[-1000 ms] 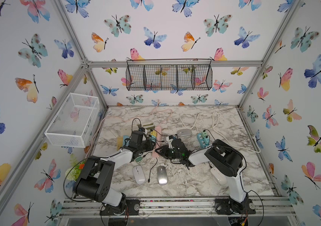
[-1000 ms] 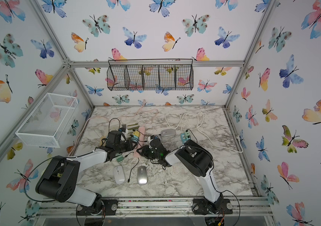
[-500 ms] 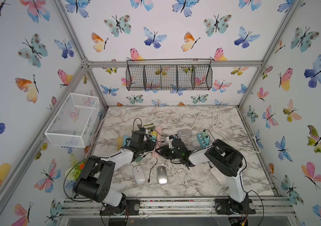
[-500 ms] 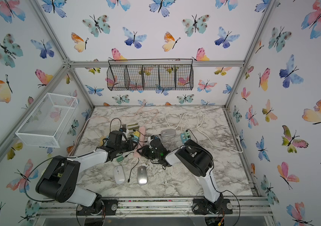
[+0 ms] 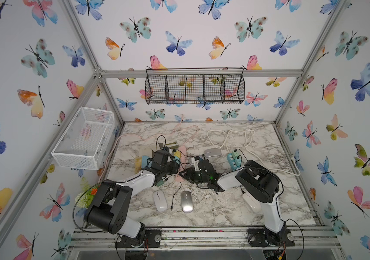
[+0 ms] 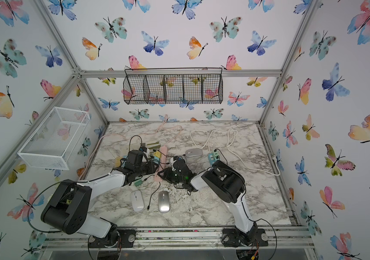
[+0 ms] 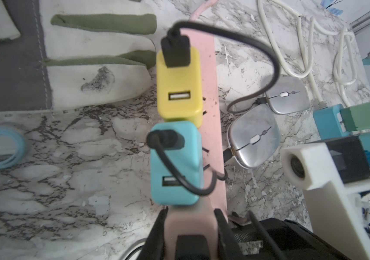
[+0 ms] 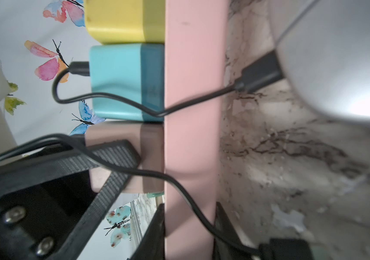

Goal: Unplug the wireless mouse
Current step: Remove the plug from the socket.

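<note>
The left gripper (image 7: 189,215) pinches the pink charger (image 8: 150,157) between its fingers where it sits plugged into the pink power strip (image 7: 213,94), likely to pull it free. The right gripper (image 8: 189,216) has its fingers clamped across the strip, probably pinning it to the worktop (image 7: 66,157) so it cannot lift. The silver wireless mouse (image 7: 253,139) lies just beside the strip, its black cable (image 8: 258,73) plugged in. Over the last 1 second, neither arm nor the strip has visibly moved.

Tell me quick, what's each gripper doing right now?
Left gripper: closed on the pink charger.
Right gripper: closed on the pink power strip.
</note>
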Controlling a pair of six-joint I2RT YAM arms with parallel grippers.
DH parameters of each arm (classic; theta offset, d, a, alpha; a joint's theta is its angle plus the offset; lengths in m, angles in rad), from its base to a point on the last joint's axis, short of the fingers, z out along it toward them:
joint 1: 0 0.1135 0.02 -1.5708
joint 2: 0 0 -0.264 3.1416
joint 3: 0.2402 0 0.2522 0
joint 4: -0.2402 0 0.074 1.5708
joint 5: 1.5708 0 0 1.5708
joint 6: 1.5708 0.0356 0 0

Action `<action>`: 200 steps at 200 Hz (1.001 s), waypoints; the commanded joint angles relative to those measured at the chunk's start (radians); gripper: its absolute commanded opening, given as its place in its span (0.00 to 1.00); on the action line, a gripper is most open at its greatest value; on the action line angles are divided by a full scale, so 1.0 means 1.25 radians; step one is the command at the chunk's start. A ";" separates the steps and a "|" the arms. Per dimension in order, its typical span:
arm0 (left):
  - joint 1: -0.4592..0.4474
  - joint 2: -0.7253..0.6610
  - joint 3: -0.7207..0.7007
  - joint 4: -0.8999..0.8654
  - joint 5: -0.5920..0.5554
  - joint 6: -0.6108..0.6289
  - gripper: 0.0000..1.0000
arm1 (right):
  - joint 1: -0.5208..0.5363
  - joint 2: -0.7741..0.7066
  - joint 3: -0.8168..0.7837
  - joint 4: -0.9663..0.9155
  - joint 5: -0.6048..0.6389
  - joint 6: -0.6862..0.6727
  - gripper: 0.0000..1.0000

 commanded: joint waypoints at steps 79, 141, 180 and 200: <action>0.076 -0.050 -0.025 0.082 0.159 -0.035 0.00 | -0.045 0.030 -0.027 -0.069 0.062 -0.009 0.05; 0.029 -0.080 -0.006 0.012 0.066 0.012 0.00 | -0.048 0.048 -0.021 -0.052 0.042 -0.006 0.06; 0.029 -0.123 -0.002 -0.007 0.084 0.022 0.00 | -0.047 0.090 0.053 -0.021 -0.047 -0.041 0.20; 0.029 -0.112 0.006 -0.022 0.072 0.027 0.00 | -0.048 0.119 0.087 0.002 -0.060 -0.026 0.23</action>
